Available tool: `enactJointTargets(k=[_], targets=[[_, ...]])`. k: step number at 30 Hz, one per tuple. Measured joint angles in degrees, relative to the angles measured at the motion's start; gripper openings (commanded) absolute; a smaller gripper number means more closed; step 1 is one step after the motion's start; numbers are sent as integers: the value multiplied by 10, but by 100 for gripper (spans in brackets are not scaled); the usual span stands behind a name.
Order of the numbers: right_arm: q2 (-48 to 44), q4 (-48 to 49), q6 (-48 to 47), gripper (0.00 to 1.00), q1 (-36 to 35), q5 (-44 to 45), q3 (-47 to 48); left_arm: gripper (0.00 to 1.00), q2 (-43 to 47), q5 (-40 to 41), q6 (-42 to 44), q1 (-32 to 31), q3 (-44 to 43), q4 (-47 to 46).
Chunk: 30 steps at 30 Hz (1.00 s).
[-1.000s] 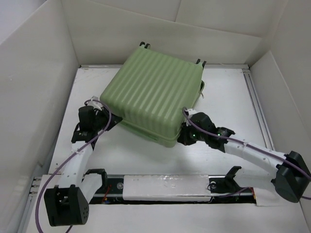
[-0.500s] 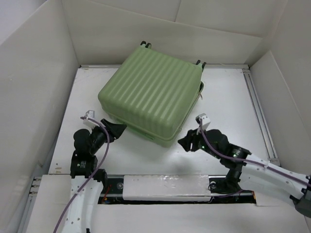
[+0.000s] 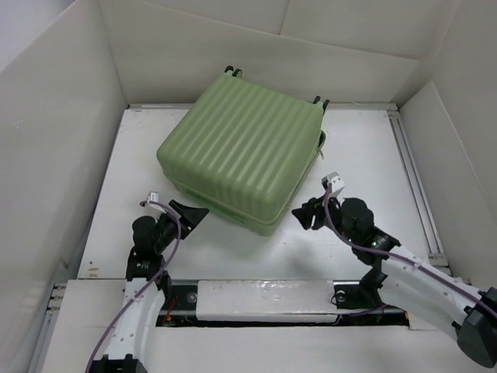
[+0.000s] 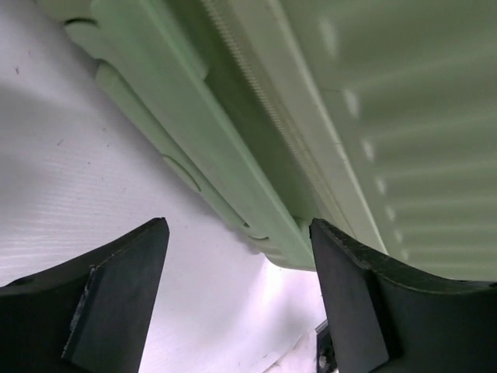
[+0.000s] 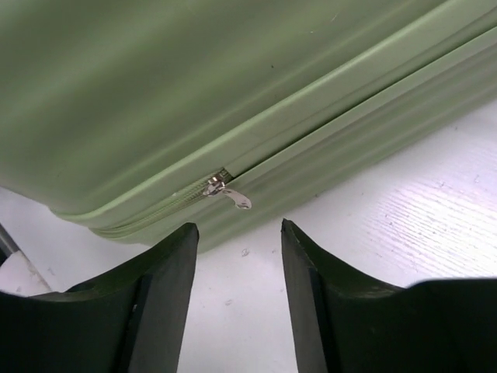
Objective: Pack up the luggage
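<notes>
Luggage [image 3: 245, 159], lid down w/ ribbed shell up, lies centre-top of the top view on the white table [image 3: 365, 148]. Left gripper [image 3: 190, 211] at lower left, jaws apart & empty, just off the case's near-left side; right gripper [image 3: 304, 216] at lower right, also spread w/ nothing held, by the near-right corner. Right wrist view: zipper pull [image 5: 225, 190] sits mid-frame on the seam, above the gap btw. the fingers.
</notes>
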<state>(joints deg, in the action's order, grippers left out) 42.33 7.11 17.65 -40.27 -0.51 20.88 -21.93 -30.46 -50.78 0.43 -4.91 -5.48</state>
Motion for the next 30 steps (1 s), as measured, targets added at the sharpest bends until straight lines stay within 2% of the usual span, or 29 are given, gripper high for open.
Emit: enactJointTargets(k=[4, 12, 15, 18, 20, 25, 30], targets=[[49, 37, -27, 59, 53, -88, -2, 71, -66, -9, -22, 0, 20, -80], [104, 108, -59, 60, 101, -214, -20, 66, -155, -14, -14, 0, 21, -193], [128, 135, -70, 53, 121, -239, -21, 61, -197, -7, 4, 0, 21, -222], [163, 173, -76, 51, 138, -268, -22, 61, -227, 16, 17, -12, 21, -235], [190, 197, -78, 51, 147, -287, -22, 61, -230, 54, 23, -60, 20, -242], [257, 234, -87, 50, 156, -337, -21, 61, -250, 178, 24, -254, -12, -249], [260, 238, -89, 53, 154, -352, -20, 62, -256, 238, 12, -293, -16, -252]])
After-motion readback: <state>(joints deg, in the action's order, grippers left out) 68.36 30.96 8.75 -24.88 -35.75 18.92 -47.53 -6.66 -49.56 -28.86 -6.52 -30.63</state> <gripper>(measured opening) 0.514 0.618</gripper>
